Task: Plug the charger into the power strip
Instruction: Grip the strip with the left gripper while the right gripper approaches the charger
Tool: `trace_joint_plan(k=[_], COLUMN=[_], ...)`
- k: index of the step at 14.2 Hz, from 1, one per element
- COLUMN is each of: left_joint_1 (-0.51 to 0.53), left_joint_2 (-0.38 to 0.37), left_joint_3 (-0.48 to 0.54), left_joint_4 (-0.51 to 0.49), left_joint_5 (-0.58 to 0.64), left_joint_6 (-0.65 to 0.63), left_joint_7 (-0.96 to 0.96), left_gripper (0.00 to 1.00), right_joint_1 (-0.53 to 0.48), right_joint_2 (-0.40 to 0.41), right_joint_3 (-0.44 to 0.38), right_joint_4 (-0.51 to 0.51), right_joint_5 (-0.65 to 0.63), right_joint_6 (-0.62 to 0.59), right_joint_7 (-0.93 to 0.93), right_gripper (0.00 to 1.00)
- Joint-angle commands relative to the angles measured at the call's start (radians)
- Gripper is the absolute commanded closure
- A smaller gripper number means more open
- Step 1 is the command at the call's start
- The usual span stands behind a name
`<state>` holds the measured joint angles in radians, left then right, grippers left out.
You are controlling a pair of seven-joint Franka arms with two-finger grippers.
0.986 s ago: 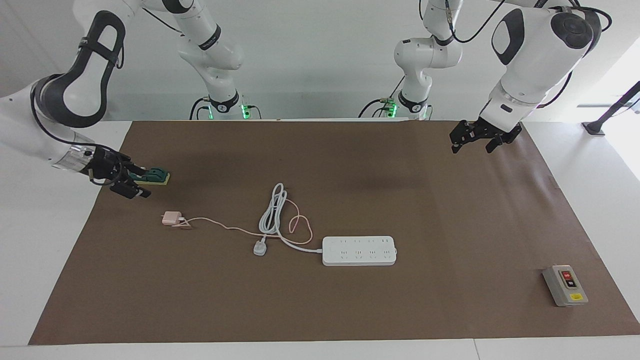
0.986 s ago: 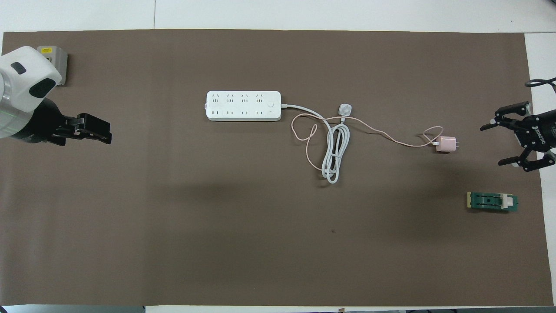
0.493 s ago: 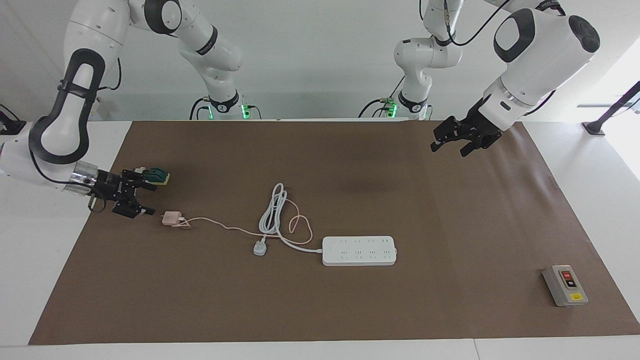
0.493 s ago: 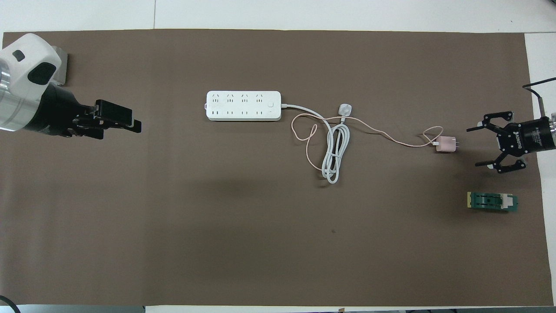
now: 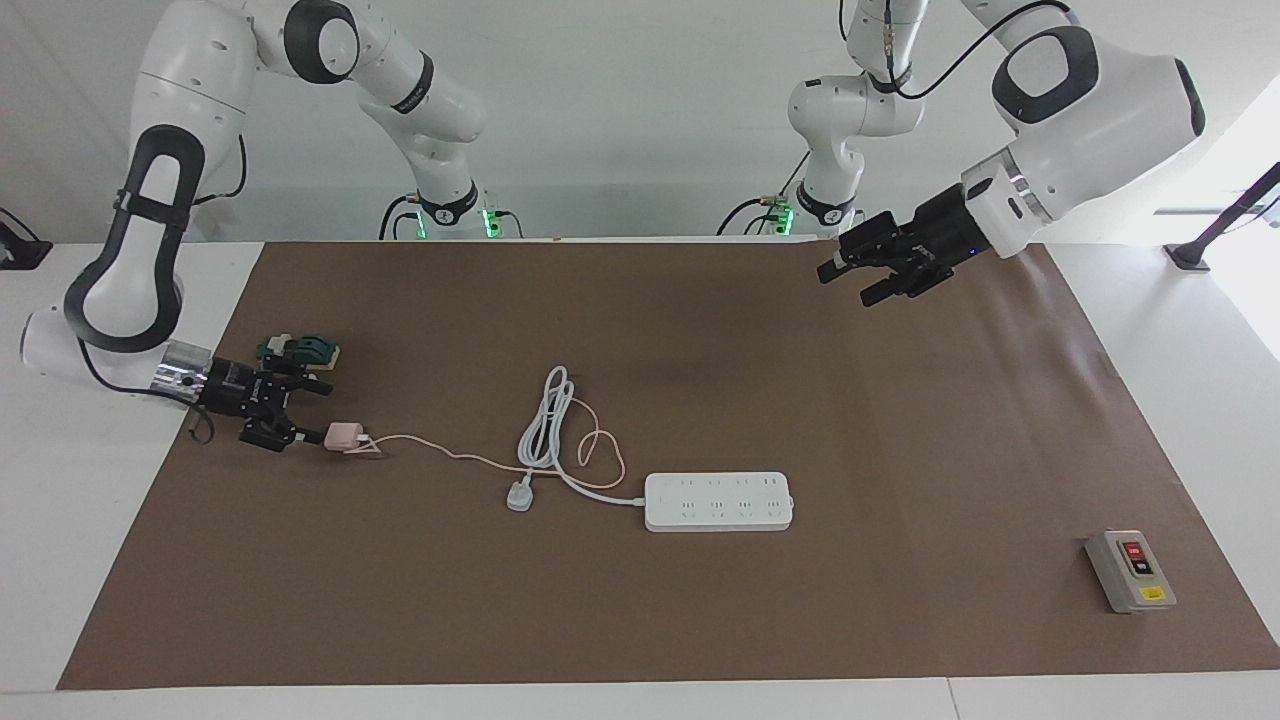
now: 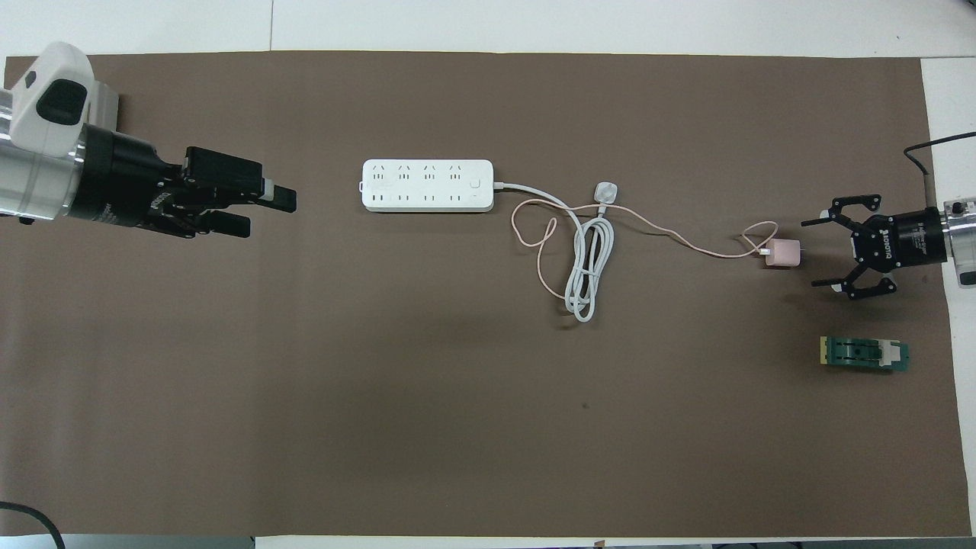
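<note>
Right gripper has slid in low beside the charger, fingers apart and not yet around it — reach step, next straddle and close; left gripper, fingers apart, nears over the counter toward the power strip, charger well apart from the strip, toward the right arm's end.

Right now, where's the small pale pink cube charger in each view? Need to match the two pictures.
Facing view: the small pale pink cube charger lies on the brown mat toward the right arm's end, just off the tips of the open right gripper.
Overhead view: same charger at the right arm's end, again in front of that gripper.
Shared landmark: the flat green rectangular part beside it, nearer to the robots.
</note>
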<state>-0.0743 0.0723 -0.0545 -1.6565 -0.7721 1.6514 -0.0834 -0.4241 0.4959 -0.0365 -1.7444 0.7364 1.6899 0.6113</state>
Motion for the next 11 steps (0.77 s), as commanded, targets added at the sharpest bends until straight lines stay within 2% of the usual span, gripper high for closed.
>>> trace_joint_plan(k=[1, 6, 11], left_joint_1=[-0.018, -0.024, 0.004], left_joint_2=[0.076, 0.193, 0.282], left_joint_3=[0.004, -0.004, -0.001], left_joint_4=[-0.016, -0.019, -0.065], left_joint_5=[-0.180, -0.353, -0.518], left_joint_6=[-0.002, -0.013, -0.050], left_joint_7=[0.013, 0.023, 0.391], left_gripper=[0.00, 0.00, 0.00], right_joint_1=[0.001, -0.005, 0.001], right_joint_2=[0.006, 0.039, 0.053], right_joint_3=[0.003, 0.003, 0.004], right_joint_4=[-0.024, -0.050, -0.049], right_joint_5=[0.017, 0.017, 0.024], right_joint_6=[0.036, 0.088, 0.114], right_joint_7=[-0.001, -0.080, -0.087], right_gripper=[0.00, 0.00, 0.00])
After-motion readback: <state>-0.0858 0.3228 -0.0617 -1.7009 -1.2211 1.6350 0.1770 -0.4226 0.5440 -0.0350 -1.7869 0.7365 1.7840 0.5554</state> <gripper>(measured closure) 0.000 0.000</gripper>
